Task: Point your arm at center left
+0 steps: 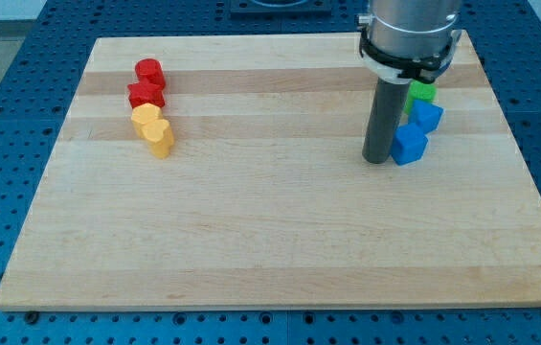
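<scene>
My tip (377, 159) rests on the wooden board (270, 230) at the view's right, just left of a blue block (409, 145). A second blue block (427, 117) sits behind it, and a green block (422, 92) shows partly behind the arm. At the view's upper left stand a red cylinder (148, 71), a red block (146, 94), a yellow block (145, 118) and a yellow heart-shaped block (160, 137), bunched in a column. The tip is far to the right of that group.
The board lies on a blue perforated table (2, 115). The arm's grey body (411, 34) hangs over the board's upper right corner.
</scene>
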